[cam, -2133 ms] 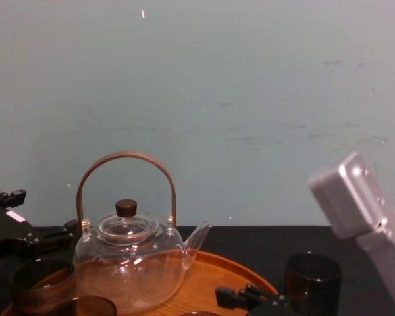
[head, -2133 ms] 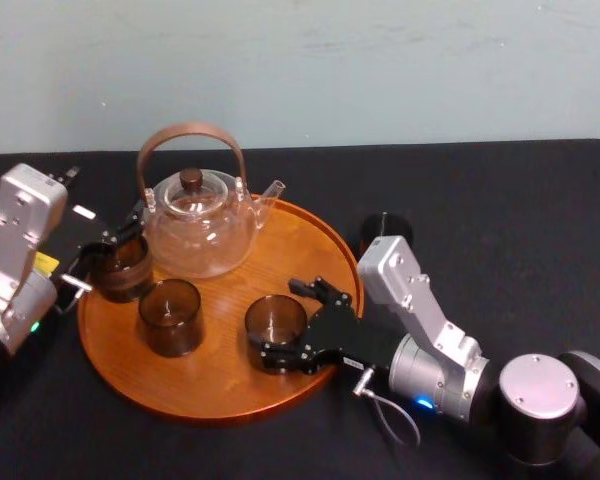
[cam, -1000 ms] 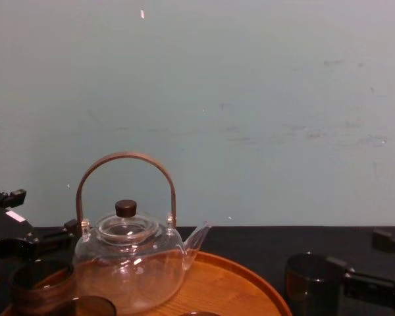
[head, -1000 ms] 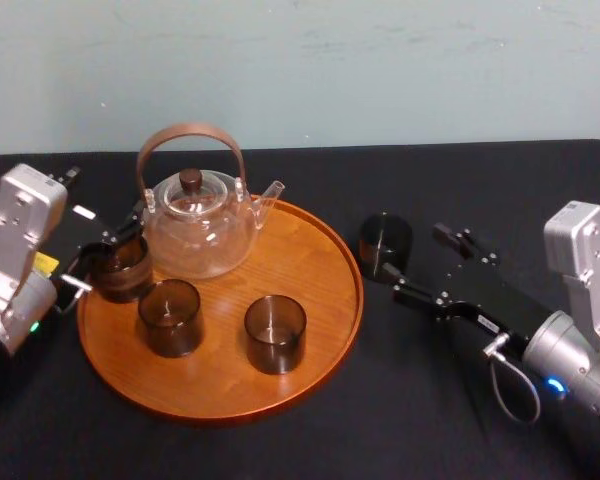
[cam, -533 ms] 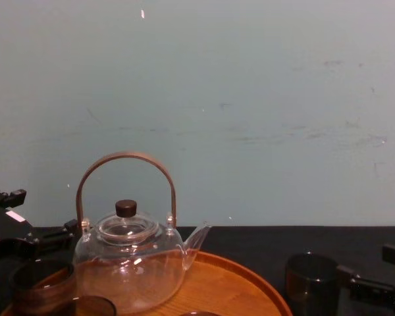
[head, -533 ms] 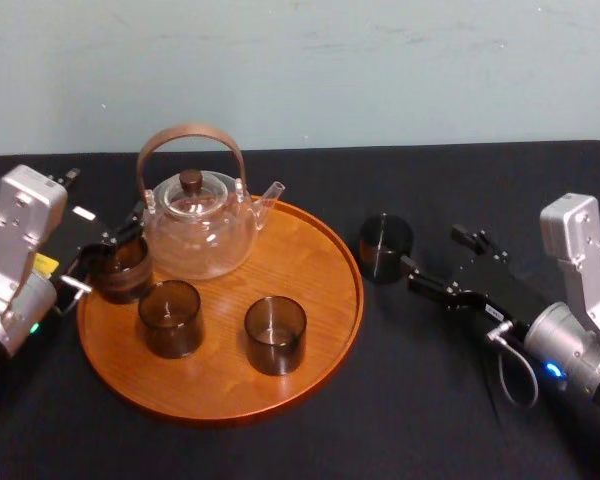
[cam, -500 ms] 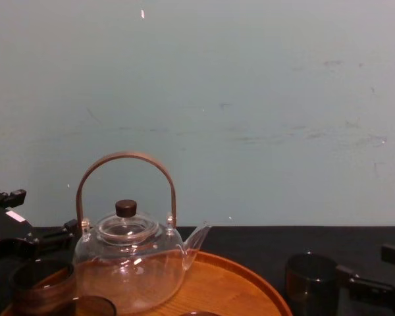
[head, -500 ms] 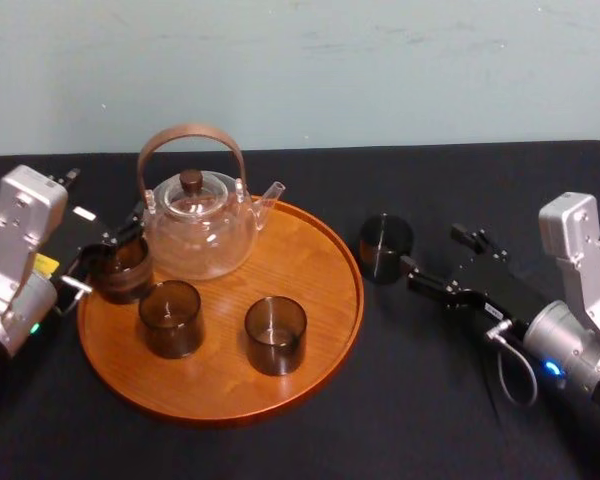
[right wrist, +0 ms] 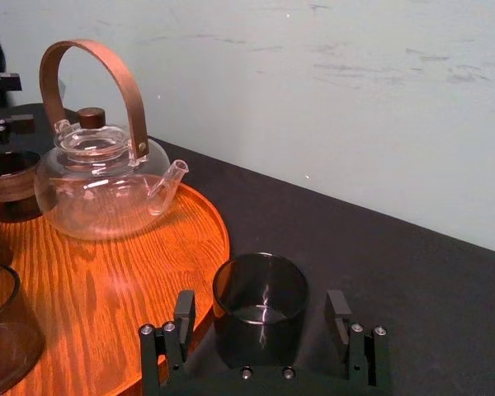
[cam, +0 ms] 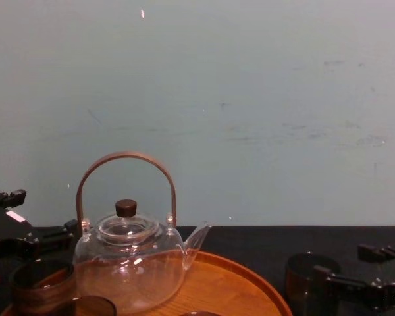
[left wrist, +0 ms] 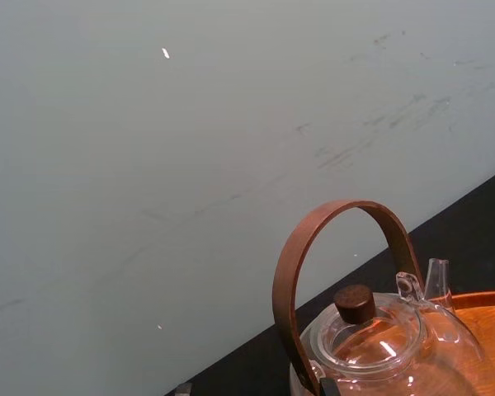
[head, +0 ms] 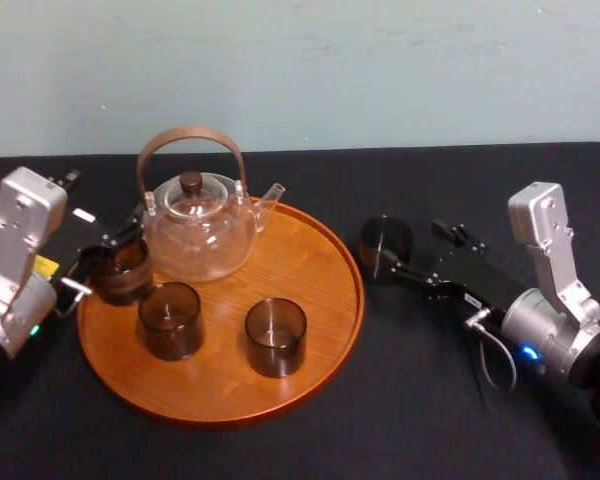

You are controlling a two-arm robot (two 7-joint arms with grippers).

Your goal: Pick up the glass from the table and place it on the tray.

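A dark smoky glass (head: 385,246) stands on the black table just right of the tray (head: 320,262), the round orange-brown wooden one. My right gripper (head: 417,248) is open, low over the table. In the right wrist view the glass (right wrist: 260,304) appears ahead, between its two fingers (right wrist: 184,317), with a gap on each side. From the chest view the glass (cam: 308,279) sits at the lower right with the right gripper (cam: 355,268) beside it. My left gripper (head: 108,250) rests at the tray's left edge by another glass (head: 121,268).
The tray also carries a clear glass teapot (head: 196,224) with a brown hoop handle at its back, and two more dark glasses (head: 170,318) (head: 275,336) near its front. The tray's right part is bare wood. Black tabletop runs to a pale wall behind.
My right gripper left the glass at the tray's front, pulled back right, then slid in towards the glass on the table. The left arm has not moved.
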